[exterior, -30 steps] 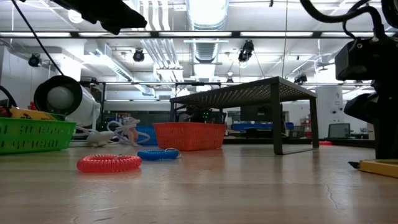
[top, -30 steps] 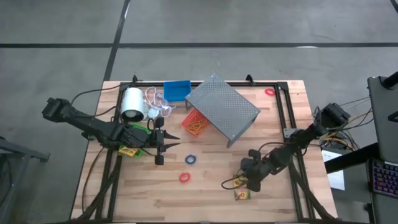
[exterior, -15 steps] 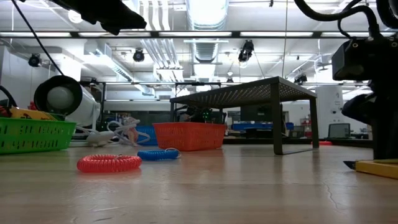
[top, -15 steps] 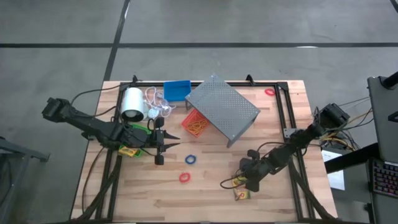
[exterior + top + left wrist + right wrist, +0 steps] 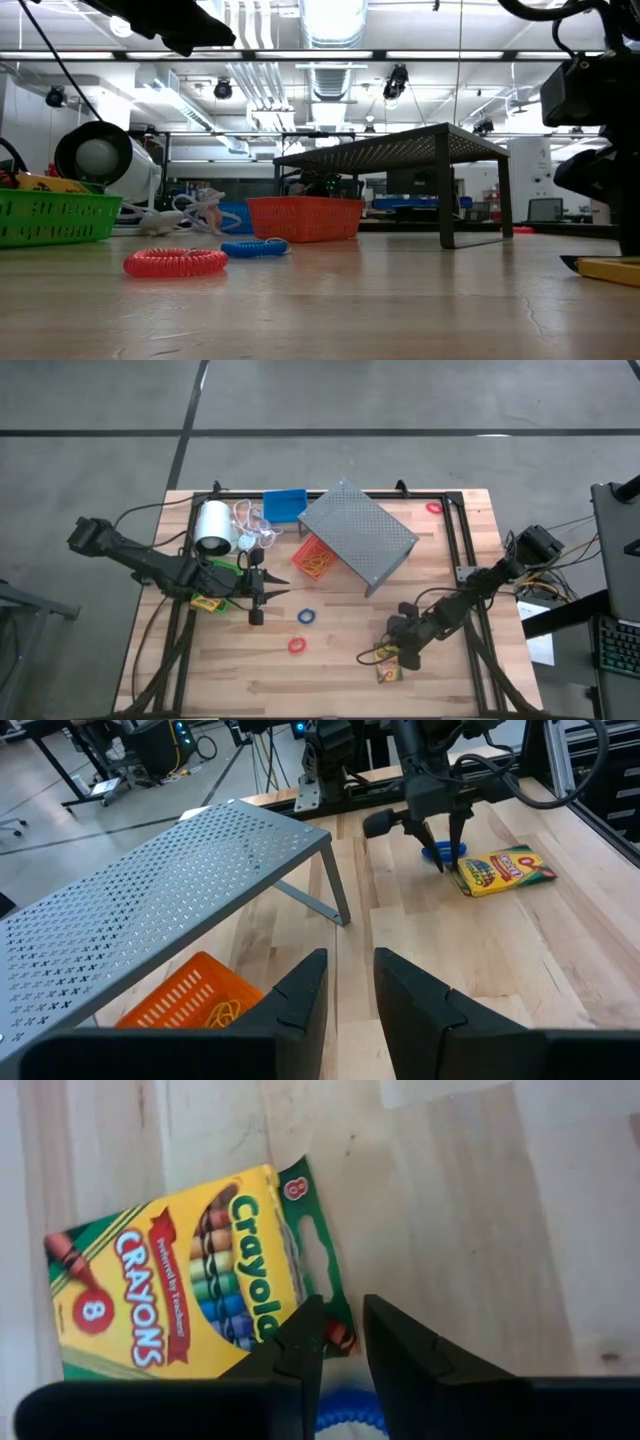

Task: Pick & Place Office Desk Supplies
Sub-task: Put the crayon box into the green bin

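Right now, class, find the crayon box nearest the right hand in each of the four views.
High view: crayon box, near edge, right of centre, below the right hand.
Low view: yellow sliver at the right edge.
Left wrist view: far side, by that hand.
Right wrist view: fills the left.
Shared landmark: grey rack.

A flat yellow-and-green cardboard crayon box with red lettering lies on pale wood, near a grey perforated metal rack, an orange plastic bin and red and blue coiled ring bands
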Action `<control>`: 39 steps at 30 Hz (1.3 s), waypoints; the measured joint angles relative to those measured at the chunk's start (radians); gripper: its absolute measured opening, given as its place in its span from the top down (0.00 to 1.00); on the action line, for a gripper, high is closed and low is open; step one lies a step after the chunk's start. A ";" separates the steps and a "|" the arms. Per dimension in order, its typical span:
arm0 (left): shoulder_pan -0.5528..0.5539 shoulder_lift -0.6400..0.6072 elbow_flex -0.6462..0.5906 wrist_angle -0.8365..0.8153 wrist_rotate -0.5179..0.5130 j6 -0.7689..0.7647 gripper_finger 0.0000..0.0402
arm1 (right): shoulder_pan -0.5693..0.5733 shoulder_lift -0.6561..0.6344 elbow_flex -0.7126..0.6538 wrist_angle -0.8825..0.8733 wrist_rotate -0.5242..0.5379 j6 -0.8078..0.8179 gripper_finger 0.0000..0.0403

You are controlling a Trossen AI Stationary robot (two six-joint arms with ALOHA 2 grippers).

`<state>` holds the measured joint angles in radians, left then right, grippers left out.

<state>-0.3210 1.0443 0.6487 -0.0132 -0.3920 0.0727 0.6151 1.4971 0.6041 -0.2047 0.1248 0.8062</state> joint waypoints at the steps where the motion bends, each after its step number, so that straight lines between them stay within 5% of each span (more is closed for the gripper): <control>1: 0.000 0.000 0.000 0.000 0.000 0.000 0.78 | 0.000 0.000 -0.002 0.000 -0.015 -0.003 0.83; 29: 0.000 0.000 0.000 0.000 0.000 0.000 0.78 | 0.001 -0.004 -0.007 -0.001 -0.086 -0.049 0.98; 39: 0.001 0.000 0.000 0.000 0.000 0.000 0.78 | 0.000 -0.018 -0.007 -0.002 0.009 -0.017 0.98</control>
<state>-0.3199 1.0443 0.6487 -0.0131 -0.3920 0.0725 0.6151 1.4796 0.5972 -0.2062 0.1338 0.7892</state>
